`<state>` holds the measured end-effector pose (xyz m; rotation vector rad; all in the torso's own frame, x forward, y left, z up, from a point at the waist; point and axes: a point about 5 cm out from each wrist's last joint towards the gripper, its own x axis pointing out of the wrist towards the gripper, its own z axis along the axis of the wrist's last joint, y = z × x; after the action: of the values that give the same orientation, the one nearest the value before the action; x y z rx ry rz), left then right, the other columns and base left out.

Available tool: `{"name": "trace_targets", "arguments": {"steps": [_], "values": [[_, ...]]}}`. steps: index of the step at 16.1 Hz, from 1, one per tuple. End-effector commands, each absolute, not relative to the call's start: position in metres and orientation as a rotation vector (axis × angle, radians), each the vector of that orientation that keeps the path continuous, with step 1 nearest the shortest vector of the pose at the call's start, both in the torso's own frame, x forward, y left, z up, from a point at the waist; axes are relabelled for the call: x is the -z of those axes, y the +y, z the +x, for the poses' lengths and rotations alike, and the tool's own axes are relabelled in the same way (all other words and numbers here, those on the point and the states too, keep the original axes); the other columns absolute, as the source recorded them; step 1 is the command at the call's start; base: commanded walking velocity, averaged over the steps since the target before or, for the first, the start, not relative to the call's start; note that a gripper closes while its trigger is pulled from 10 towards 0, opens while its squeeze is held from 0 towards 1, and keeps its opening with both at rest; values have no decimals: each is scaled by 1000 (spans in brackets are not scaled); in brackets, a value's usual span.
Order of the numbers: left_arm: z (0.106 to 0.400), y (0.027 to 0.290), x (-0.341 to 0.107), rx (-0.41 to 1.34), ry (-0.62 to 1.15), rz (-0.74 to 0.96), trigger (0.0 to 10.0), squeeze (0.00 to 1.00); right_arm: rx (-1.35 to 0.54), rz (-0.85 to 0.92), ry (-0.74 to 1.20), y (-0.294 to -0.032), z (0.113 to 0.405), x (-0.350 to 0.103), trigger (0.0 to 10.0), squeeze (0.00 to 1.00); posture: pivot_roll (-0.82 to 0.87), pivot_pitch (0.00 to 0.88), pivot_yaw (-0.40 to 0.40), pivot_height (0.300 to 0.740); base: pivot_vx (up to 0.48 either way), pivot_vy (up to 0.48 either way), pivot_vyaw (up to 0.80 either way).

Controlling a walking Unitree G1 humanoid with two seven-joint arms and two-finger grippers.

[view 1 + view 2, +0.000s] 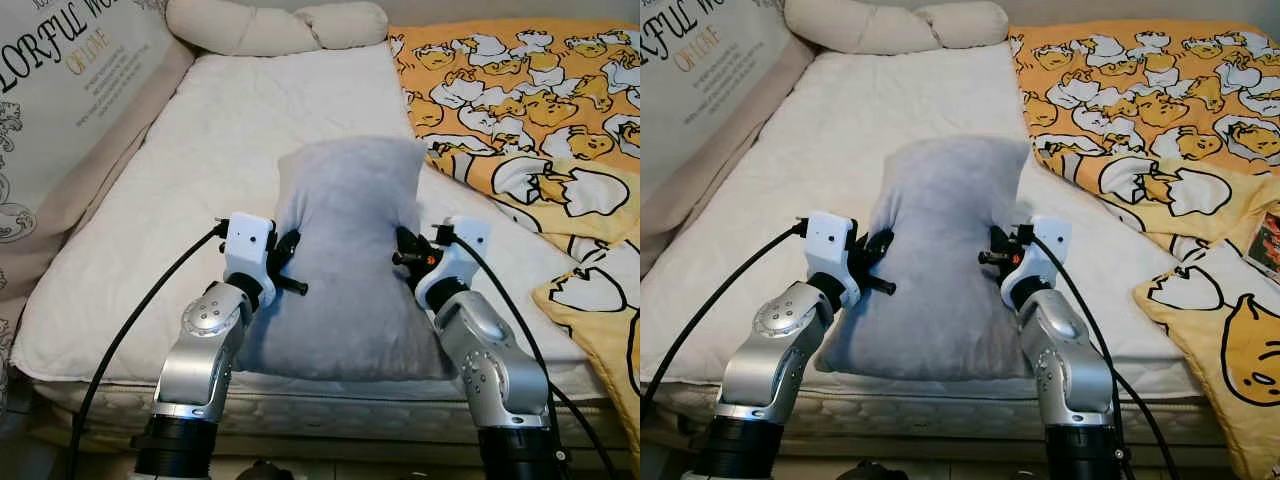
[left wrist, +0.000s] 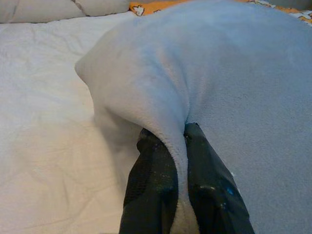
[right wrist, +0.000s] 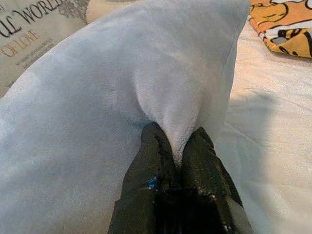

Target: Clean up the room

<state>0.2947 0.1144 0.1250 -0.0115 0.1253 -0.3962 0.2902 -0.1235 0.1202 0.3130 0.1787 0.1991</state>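
Far left: printed cushion (image 1: 60, 110) with black and gold lettering leans along the bed's left side, against the white mattress (image 1: 180, 190). Cream bolster pillow (image 1: 275, 25) lies across the head of the bed. Left gripper (image 2: 181, 146) sits at the left edge of the grey pillow (image 1: 345, 250), fingers pinched tight on a fold of the fabric; wrist view shows the plush edge squeezed between the two black fingers (image 2: 151, 185), almost no gap. Grey pillow is centre frame, near the foot edge of the mattress, held between both arms, far end raised and tilted toward the head of the bed, near end down at the mattress edge. Right gripper (image 3: 178, 146) is on the pillow's right edge, also clamped on a fold of fabric, fingers (image 3: 146, 170) nearly closed with only the cloth between them. Both grips are at about the pillow's mid-height, opposite each other. Right side: orange-yellow blanket (image 1: 520, 90) with cartoon egg print covers the right part of the bed, rumpled and spilling over the near right corner, just beside the pillow's right edge.
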Motion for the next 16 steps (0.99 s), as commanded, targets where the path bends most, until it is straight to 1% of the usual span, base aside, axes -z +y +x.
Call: {"name": "trace_targets", "arguments": {"steps": [1, 3, 6, 16], "values": [[294, 122, -131, 363, 102, 14, 10000, 0, -184, 306, 120, -126, 289, -131, 10000, 0, -73, 0, 69, 740, 0, 368, 0], [295, 124, -133, 350, 104, 18, 10000, 0, -180, 331, 121, -128, 287, -131, 10000, 0, -67, 0, 68, 740, 0, 368, 0], [295, 125, -135, 347, 102, 24, 10000, 0, -198, 319, 136, -126, 284, -126, 10000, 0, -51, 0, 62, 740, 0, 380, 0], [299, 126, -139, 341, 103, 32, 10000, 0, -228, 331, 167, -122, 287, -123, 10000, 0, -34, 0, 47, 740, 0, 378, 0]]}}
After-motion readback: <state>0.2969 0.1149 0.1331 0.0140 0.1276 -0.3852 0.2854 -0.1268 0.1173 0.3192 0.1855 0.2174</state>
